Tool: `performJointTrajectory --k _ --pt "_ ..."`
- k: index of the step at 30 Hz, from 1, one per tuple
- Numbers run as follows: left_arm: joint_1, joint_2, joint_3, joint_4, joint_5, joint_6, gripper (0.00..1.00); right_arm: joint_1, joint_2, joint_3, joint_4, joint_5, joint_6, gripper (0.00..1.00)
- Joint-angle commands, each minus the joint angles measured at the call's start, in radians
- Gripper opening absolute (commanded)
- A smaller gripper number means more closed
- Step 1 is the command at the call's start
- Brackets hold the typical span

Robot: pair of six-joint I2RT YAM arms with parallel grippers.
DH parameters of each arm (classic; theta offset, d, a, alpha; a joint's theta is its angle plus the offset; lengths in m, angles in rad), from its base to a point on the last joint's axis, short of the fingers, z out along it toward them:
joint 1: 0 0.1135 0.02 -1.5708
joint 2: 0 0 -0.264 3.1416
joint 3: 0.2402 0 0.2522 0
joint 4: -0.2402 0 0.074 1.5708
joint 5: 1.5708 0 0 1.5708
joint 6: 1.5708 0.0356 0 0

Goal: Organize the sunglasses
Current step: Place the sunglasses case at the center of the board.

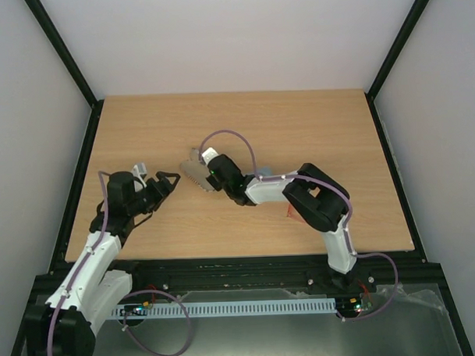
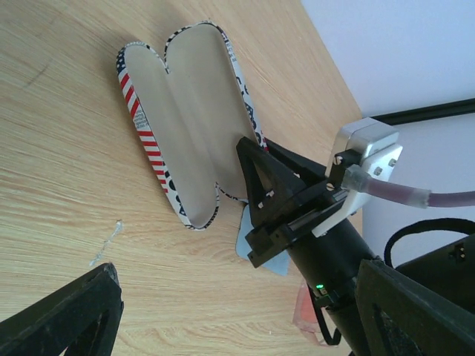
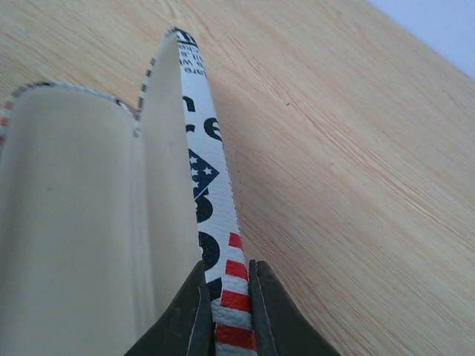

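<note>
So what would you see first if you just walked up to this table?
The open glasses case with its stars-and-stripes pattern stands out first. It lies in the middle of the table with its cream lining showing. The right gripper pinches one wall of it, and the left gripper hangs open near the table's left edge.

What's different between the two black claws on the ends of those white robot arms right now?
The left arm's black two-finger gripper stands wide open and holds nothing; the right arm's black two-finger gripper is pinched shut on one wall of the open stars-and-stripes glasses case. The left gripper hangs apart from that case, to its left; the right gripper touches it. Both are black with two fingers.
</note>
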Motion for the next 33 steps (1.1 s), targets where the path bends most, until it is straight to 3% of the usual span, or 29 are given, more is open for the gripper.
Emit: performJointTrajectory --k 1,3,5,8,15,19,28,33 --pt "0.012 -0.008 0.032 -0.038 0.001 0.02 0.87 0.008 0.023 0.026 0.076 0.004 -0.007 0.11" --pt "0.014 -0.012 0.032 -0.044 0.001 0.024 0.87 0.007 0.029 0.038 0.051 -0.002 0.018 0.19" --pt "0.016 -0.013 0.033 -0.048 0.002 0.027 0.87 0.007 0.023 0.039 0.033 -0.01 0.036 0.37" --pt "0.018 -0.014 0.034 -0.052 0.004 0.031 0.87 0.007 -0.027 0.014 0.048 0.004 0.064 0.51" --pt "0.022 -0.008 0.045 -0.057 0.001 0.047 0.87 0.006 -0.131 0.027 -0.03 -0.005 0.13 0.6" --pt "0.023 -0.008 0.045 -0.062 -0.001 0.054 0.87 0.005 -0.123 0.068 -0.117 -0.027 0.19 0.63" --pt "0.022 0.016 0.061 -0.079 0.009 0.131 0.87 -0.001 -0.178 0.1 -0.273 -0.048 0.491 0.55" --pt "0.019 0.071 0.094 -0.081 -0.074 0.152 0.78 -0.004 -0.166 0.148 -0.374 -0.166 0.611 0.47"
